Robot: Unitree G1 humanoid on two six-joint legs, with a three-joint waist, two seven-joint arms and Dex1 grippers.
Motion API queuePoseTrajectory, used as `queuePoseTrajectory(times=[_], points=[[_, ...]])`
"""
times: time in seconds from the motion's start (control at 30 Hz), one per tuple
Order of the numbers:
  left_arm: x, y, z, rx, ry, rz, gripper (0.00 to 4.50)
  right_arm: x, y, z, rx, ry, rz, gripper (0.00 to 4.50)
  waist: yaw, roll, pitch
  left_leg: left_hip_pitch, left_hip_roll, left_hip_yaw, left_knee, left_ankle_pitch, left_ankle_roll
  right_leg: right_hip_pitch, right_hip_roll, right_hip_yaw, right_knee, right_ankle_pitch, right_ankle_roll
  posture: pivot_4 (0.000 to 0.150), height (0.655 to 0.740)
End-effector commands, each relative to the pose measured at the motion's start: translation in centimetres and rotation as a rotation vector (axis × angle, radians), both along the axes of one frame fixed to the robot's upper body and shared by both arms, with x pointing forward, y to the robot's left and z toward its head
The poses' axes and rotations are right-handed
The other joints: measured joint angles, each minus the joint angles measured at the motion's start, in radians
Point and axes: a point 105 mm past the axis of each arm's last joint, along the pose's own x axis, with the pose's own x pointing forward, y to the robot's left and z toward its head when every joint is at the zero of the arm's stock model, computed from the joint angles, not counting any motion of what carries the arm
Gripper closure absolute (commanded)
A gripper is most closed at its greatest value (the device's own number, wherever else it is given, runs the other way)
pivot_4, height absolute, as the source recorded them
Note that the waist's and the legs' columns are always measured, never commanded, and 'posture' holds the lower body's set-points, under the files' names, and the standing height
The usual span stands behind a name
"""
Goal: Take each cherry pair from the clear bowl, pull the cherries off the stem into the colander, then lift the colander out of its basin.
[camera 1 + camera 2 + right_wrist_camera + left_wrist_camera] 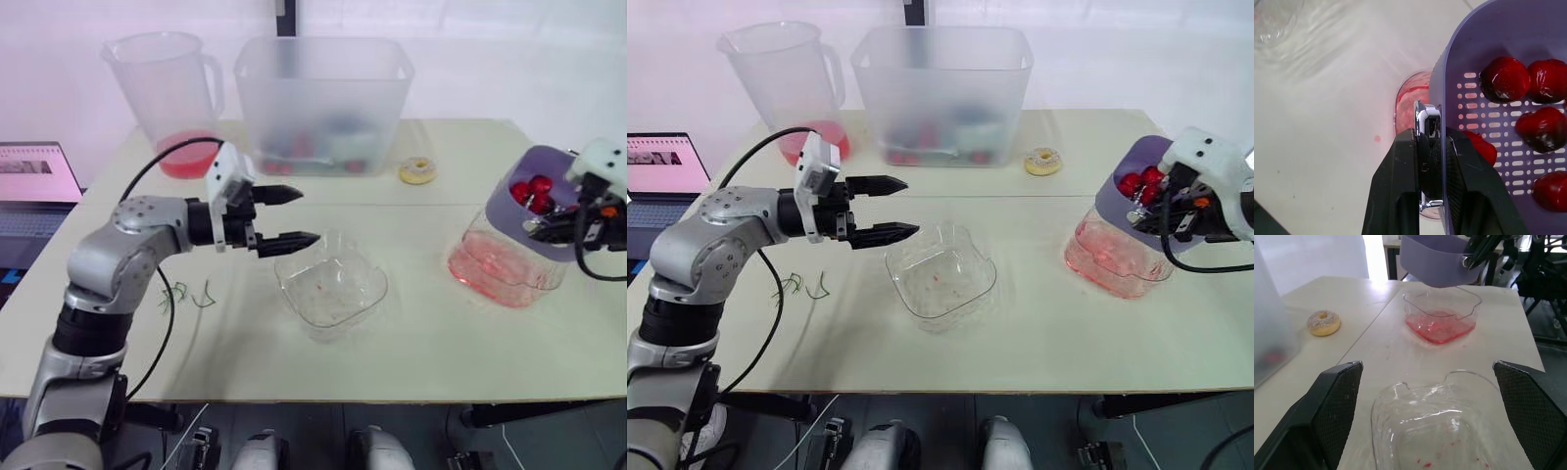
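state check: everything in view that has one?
Bowl: empty, red specks.
Basin: red liquid inside.
Colander: tilted, raised over basin, holds cherries.
Left claw: open, by the bowl.
Right claw: shut on colander rim.
Jug: red liquid at bottom.
Laptop: open, screen lit.

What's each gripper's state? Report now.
Left gripper: open, holding nothing.
Right gripper: shut on the colander wall.
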Motion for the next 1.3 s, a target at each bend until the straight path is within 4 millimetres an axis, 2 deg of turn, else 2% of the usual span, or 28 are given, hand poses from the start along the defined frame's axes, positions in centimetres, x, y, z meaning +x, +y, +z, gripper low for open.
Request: queuePoseTrajectory(times=[0.03,0.3,0.7,0.87,0.93,1.0,1.1,1.2,1.3], points=[[-0.1,-0.3,1.0,-0.002,-0.052,-0.019,0.00,-0.6,0.3,1.5,0.087,-0.084,0.016,4.31,0.000,0.000,0.000,0.000,0.000,0.000,0.000,0.000,0.000,0.000,0.000,0.000,0.000,0.000,0.000,0.150,0.6886],[0.2,-0.2,1.2,-0.002,-0.063,-0.018,0.00,-1.1,-0.1,0.0,0.170,-0.126,0.015,4.31,0.000,0.000,0.000,0.000,0.000,0.000,0.002,0.000,0.000,0.001,0.000,-0.001,0.001,0.000,0.000,0.150,0.6886],[0.4,0.0,0.9,0.009,-0.056,-0.002,0.00,-0.8,1.4,0.4,0.204,-0.126,0.051,4.31,0.000,0.000,0.000,0.000,0.000,0.000,0.002,0.000,0.000,0.001,0.000,-0.001,0.001,0.000,0.000,0.150,0.6886],[0.4,0.1,0.9,0.006,-0.054,0.008,0.00,-0.4,1.0,-0.3,0.148,-0.105,0.020,4.31,0.001,0.000,0.000,0.000,0.000,-0.001,0.002,0.000,0.000,0.001,0.000,-0.001,0.001,0.000,0.000,0.150,0.6886],[0.6,0.3,1.0,0.003,-0.060,0.022,0.00,-0.6,1.0,-1.4,0.084,-0.063,0.048,4.31,0.002,0.000,0.000,0.000,0.000,-0.001,0.002,0.000,0.000,0.001,0.000,-0.001,0.001,0.000,0.000,0.150,0.6886],[0.8,0.4,1.0,0.009,-0.063,0.029,0.00,-0.1,1.2,-0.3,0.123,-0.109,0.037,4.31,0.000,0.000,0.000,0.000,0.000,-0.001,0.002,0.000,0.000,0.001,0.000,-0.001,0.001,0.000,0.000,0.150,0.6886],[0.5,0.3,0.8,0.015,-0.062,0.011,0.00,-0.4,1.0,-1.3,0.073,-0.046,0.047,4.31,-0.001,0.001,0.000,0.000,0.000,-0.001,0.002,0.000,0.000,0.001,0.000,0.000,0.001,0.000,0.000,0.150,0.6886],[0.1,0.7,0.3,0.042,-0.052,0.000,0.00,-0.2,1.6,-0.8,0.111,-0.063,0.055,4.31,-0.001,0.002,0.000,0.000,0.001,-0.001,0.002,0.000,0.000,0.001,0.000,-0.001,0.001,0.000,0.000,0.150,0.6886],[0.3,0.9,0.6,0.031,-0.060,0.013,0.00,-0.4,0.9,-1.0,0.065,-0.049,0.037,4.31,0.003,0.002,0.000,0.000,0.000,-0.001,0.002,0.000,0.000,0.001,0.000,-0.001,0.001,0.000,0.000,0.150,0.6886]])
